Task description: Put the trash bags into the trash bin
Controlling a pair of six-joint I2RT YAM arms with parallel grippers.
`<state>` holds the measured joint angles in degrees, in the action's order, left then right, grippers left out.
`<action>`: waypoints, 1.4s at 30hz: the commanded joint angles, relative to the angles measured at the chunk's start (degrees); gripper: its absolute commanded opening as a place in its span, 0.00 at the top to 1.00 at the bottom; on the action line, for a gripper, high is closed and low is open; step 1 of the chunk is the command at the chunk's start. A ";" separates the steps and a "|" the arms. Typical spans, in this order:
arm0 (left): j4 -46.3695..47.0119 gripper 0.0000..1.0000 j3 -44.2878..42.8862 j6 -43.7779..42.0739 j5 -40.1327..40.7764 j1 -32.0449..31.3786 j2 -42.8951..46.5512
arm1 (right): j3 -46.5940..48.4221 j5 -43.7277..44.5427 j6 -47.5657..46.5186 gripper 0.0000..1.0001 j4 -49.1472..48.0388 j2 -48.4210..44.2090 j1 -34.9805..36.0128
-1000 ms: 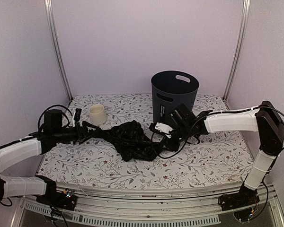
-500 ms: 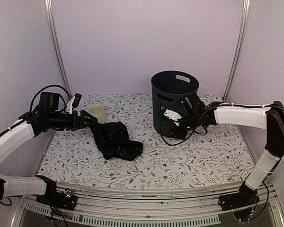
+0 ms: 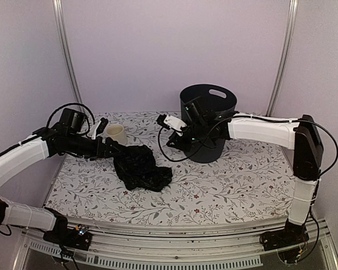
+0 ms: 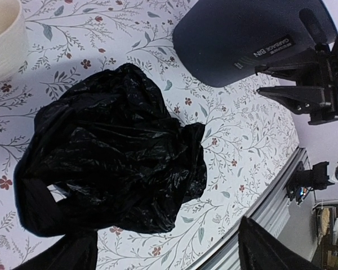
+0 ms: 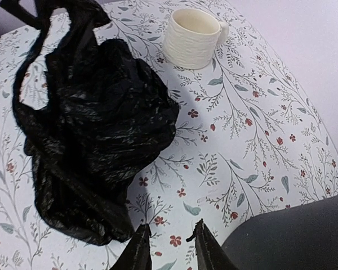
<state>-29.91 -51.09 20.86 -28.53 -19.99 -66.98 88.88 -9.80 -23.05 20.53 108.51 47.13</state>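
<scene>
Bin [image 3: 214, 152] upright, mouth upward

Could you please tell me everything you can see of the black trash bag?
The trash bag is thin, glossy black plastic, wrinkled and crumpled into a loose heap, with a looped strand trailing from one side. It lies on the floral tablecloth, outside and left of the dark grey bin and close to the cream cup, touching neither. The left gripper, jaws open, stands at its left edge; contact cannot be told.

Glossy, wrinkled black plastic bag [image 4: 112, 152]; matt dark plastic bin [image 4: 242, 36]; ribbed cream cup [image 5: 192, 38]
</scene>
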 commanded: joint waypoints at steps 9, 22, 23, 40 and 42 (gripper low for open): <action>-8.41 0.14 -0.97 -1.16 2.75 -2.10 2.91 | 12.07 11.94 6.19 0.74 -5.24 16.74 -3.23; -10.86 0.15 -0.47 -0.10 -6.30 -2.94 1.76 | 2.58 13.09 8.27 0.74 -7.41 11.82 -12.15; -9.72 0.15 0.03 0.41 -6.46 -3.05 1.90 | 1.70 10.81 8.65 0.73 -7.15 11.06 -12.86; 3.44 0.17 7.10 6.29 -7.21 -3.34 3.17 | -0.46 -26.90 -1.84 0.30 -1.44 9.59 -4.21; 3.86 0.17 7.44 6.31 -7.62 -3.38 2.85 | 1.51 -25.33 -2.66 0.29 -1.37 11.85 -3.37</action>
<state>-29.12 -44.80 26.39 -35.40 -22.74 -64.55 86.83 -34.92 -24.88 17.41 116.03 43.48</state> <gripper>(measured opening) 0.827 0.703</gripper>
